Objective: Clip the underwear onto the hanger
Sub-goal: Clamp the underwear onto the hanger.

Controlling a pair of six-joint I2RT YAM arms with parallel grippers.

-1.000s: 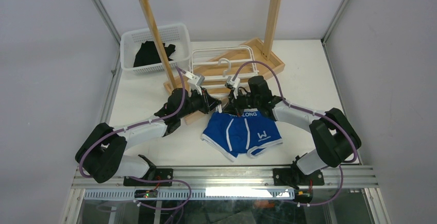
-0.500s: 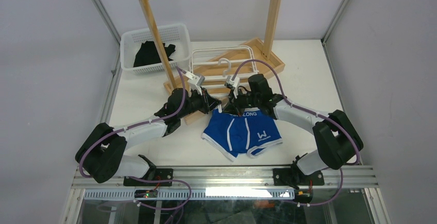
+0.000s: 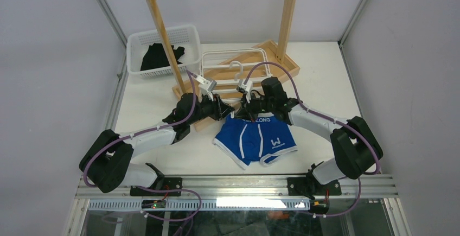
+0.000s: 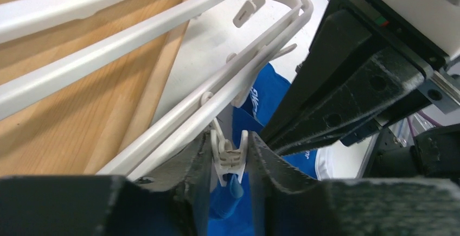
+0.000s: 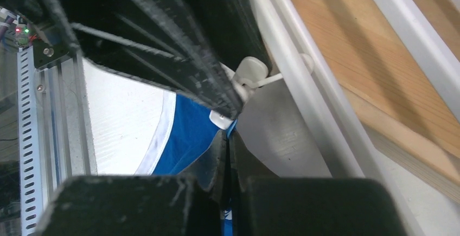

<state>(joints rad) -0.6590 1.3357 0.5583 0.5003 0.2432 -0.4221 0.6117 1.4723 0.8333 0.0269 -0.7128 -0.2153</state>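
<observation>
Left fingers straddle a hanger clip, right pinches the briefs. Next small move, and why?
Probably open the left gripper wider and back it off the clip. Its fingers flank that clip on the hanger, and the blue edge of the underwear sits at the clip's mouth, pinched there by the shut right gripper. Releasing should let the clip bite.

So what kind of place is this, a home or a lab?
Probably a robotics lab cell: plain grey enclosure walls, an aluminium mounting rail, and staged laundry props, a wooden rack and white basket.
</observation>
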